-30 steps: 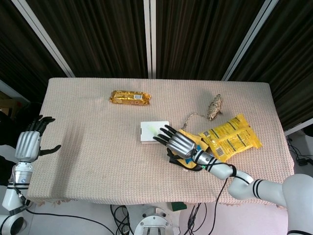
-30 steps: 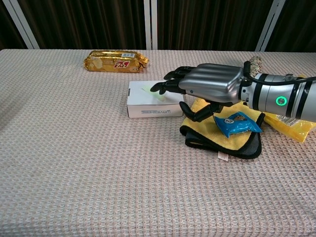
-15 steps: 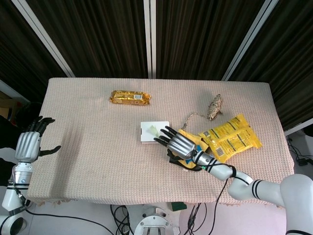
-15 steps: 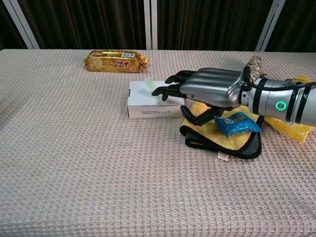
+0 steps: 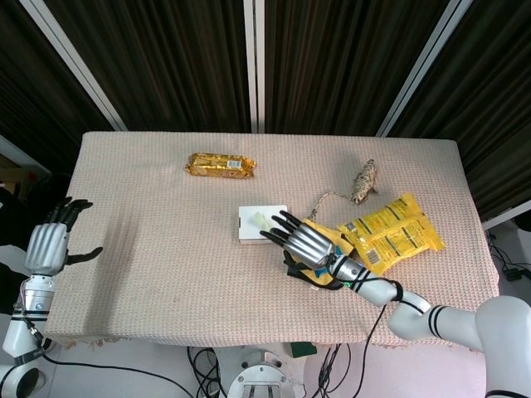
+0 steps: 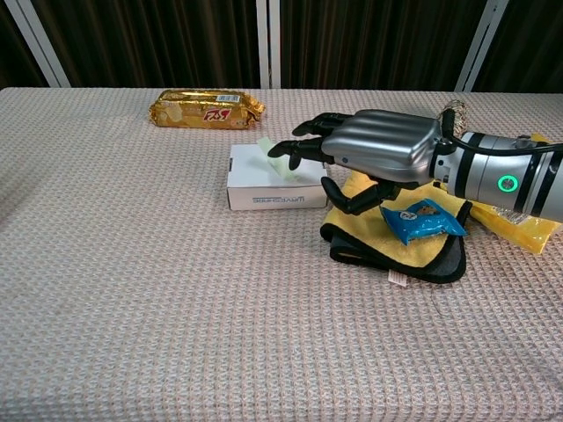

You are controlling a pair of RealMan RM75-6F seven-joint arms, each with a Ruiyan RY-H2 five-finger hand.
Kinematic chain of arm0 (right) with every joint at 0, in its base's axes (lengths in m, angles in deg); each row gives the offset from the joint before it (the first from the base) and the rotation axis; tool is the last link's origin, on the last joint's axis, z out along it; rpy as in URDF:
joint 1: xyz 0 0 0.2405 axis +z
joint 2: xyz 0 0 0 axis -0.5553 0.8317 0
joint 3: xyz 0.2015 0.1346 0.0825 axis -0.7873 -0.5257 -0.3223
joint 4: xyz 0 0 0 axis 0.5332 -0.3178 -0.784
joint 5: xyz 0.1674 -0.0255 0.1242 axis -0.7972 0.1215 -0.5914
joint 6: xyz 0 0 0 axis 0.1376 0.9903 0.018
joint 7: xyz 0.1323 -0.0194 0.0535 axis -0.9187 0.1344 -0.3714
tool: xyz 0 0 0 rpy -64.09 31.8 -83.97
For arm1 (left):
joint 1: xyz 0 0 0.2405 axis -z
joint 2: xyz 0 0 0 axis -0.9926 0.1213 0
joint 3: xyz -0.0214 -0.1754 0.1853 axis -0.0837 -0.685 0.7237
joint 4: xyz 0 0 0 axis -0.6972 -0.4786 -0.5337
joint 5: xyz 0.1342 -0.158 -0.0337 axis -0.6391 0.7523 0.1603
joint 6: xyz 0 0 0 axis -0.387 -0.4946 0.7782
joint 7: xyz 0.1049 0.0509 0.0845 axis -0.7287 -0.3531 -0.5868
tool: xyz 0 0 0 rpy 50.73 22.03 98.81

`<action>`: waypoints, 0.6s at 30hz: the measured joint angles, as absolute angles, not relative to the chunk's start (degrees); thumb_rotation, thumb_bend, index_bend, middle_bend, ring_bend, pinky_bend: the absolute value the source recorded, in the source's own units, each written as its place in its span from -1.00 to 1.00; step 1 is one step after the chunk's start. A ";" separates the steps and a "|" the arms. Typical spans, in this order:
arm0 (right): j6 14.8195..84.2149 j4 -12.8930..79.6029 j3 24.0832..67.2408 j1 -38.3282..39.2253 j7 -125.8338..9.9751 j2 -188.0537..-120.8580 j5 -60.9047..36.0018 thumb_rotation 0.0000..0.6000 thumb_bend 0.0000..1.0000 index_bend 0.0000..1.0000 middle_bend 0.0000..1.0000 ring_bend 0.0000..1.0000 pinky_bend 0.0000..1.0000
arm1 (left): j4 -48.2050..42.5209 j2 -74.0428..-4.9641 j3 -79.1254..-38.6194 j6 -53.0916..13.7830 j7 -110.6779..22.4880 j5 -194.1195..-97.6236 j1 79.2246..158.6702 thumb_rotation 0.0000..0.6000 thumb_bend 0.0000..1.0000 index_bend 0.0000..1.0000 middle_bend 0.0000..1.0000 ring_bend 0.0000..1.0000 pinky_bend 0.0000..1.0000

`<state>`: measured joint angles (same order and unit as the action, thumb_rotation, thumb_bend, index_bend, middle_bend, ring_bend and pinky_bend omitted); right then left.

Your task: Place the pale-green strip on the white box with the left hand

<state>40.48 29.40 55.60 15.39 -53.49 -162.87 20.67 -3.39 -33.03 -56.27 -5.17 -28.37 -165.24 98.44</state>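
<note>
Right robot hand [image 6: 374, 156]: smooth silver-grey shell over the back, black segmented fingers [image 6: 295, 148] stretched forward and apart, palm down, tips over the near right part of the white box [image 6: 268, 188]. Nothing clearly gripped; whether the fingertips touch the strip cannot be told. Thumb curled beneath, over the yellow cloth [image 6: 400, 239].

Left robot hand [image 5: 50, 245]: far off at the tabletop's left edge, seen only from the head view, fingers spread, empty.

Pale-green strip [image 6: 265, 146]: thin, flat, slightly translucent, lying on the lid of the white box just ahead of the right hand's fingertips; in the head view [image 5: 262, 220] long axis slanted, running roughly from the box's far side toward the fingers. Near end hidden by the fingertips.

White box: low rectangular carton, matte, small grey print on the front face, long side across the tabletop [image 6: 132, 299].

Beside the box to the right, a soft yellow cloth with a black border, folded, carrying a glossy blue snack packet [image 6: 420, 219]. Further right, a crinkled yellow bag [image 5: 390, 232]. Behind it, a bundle of rough twine [image 5: 363, 181] with a loose tail trailing toward the cloth. At the far side, well apart from the box, a shiny gold wrapped bar [image 6: 206, 108], long axis left to right. Everything on a beige waffle-weave cover over the tabletop.
</note>
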 measured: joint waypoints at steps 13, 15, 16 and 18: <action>39.31 28.89 56.46 15.09 -53.63 -162.75 19.84 0.13 0.60 -1.00 -0.64 -1.00 -1.00 | -3.75 -33.06 -56.47 -6.47 -29.20 -165.17 98.42 1.00 -0.90 -0.60 -0.67 -0.86 -0.62; 39.30 28.67 56.44 15.08 -53.79 -162.79 19.73 0.14 0.60 -1.00 -0.64 -1.00 -1.00 | -3.75 -33.02 -56.54 -6.60 -29.22 -165.09 98.38 1.00 -0.90 -0.60 -0.67 -0.86 -0.62; 39.37 28.66 56.44 15.08 -53.82 -162.76 19.74 0.14 0.60 -1.00 -0.64 -1.00 -1.00 | -3.74 -33.02 -56.58 -6.65 -29.20 -165.05 98.36 1.00 -0.90 -0.60 -0.67 -0.86 -0.62; 39.69 28.71 56.43 15.04 -53.91 -162.66 19.85 0.14 0.60 -1.00 -0.64 -1.00 -1.00 | -3.65 -33.02 -56.64 -6.74 -29.10 -165.02 98.33 1.00 -0.90 -0.60 -0.67 -0.86 -0.62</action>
<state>39.69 28.71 56.43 15.04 -53.91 -162.66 19.85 -3.65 -33.02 -56.64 -6.74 -29.10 -165.02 98.33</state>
